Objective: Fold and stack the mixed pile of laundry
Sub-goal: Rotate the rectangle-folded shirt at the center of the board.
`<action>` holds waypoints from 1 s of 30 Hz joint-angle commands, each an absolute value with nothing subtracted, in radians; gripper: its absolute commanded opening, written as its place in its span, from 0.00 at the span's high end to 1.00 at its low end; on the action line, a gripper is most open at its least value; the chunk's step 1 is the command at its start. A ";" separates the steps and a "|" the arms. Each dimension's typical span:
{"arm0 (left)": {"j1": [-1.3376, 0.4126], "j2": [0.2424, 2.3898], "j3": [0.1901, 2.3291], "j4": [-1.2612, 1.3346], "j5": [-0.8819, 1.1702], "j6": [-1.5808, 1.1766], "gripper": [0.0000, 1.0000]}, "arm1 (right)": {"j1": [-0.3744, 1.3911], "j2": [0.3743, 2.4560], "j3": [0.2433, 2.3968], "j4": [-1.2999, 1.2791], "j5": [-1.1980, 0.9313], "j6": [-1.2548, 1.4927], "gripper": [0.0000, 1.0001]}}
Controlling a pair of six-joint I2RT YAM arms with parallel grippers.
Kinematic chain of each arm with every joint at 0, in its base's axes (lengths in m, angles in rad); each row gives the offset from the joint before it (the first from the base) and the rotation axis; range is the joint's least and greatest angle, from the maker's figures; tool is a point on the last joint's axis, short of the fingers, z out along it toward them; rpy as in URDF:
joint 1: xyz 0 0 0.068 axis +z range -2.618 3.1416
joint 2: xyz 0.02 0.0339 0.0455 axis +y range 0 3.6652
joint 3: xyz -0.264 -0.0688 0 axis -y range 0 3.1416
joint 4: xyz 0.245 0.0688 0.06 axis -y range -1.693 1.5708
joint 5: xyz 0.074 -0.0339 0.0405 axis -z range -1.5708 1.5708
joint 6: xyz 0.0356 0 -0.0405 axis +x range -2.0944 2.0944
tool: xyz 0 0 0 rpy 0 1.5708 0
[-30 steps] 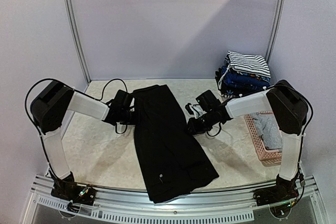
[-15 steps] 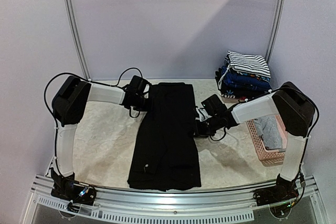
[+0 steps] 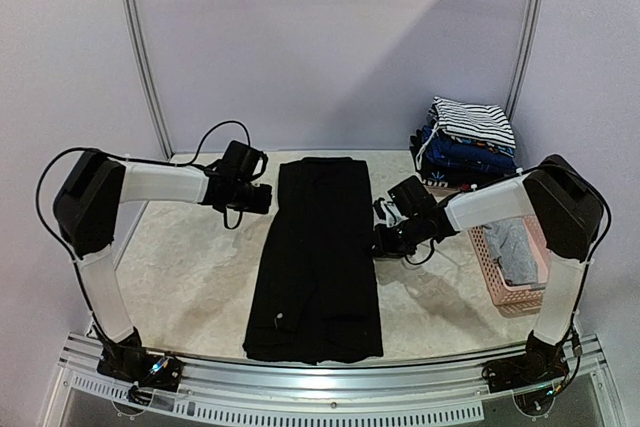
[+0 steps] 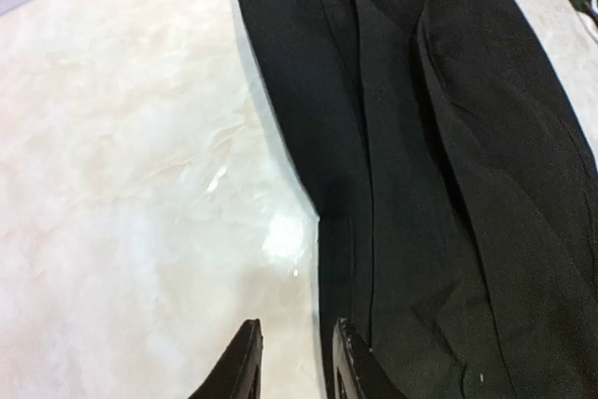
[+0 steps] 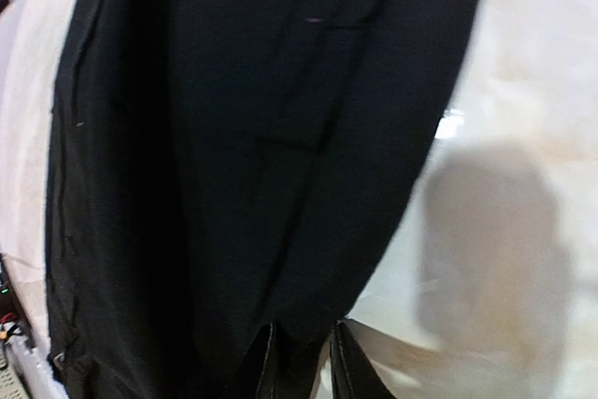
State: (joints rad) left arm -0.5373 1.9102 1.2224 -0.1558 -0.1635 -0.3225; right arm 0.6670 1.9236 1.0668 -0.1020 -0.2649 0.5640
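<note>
Left gripper point(image 4: 297, 366) fingers slightly apart, empty, at left edge of black garment point(image 3: 318, 247); right gripper point(image 5: 304, 362) is part open at its right edge. Garment lies flat mid-table point(image 3: 190, 267), long axis near-to-far, wider end at near table edge, marble showing on 2 sides, more on left.

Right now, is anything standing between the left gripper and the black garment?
Nothing visible does. The left gripper is right at the left edge of the black garment, jaws slightly apart. Only bare table lies beside them.
</note>
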 commanded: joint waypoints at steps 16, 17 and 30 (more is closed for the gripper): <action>-0.847 1.413 0.818 -0.289 -0.389 -0.308 0.68 | 0.754 1.632 0.949 -0.289 -0.122 0.519 0.70; -0.872 1.388 0.801 -0.294 -0.396 -0.303 0.67 | 0.765 1.609 0.941 -0.295 -0.117 0.519 0.67; -1.178 1.233 0.717 -0.386 -0.440 -0.320 0.54 | 0.910 1.397 0.867 -0.361 -0.159 0.450 0.51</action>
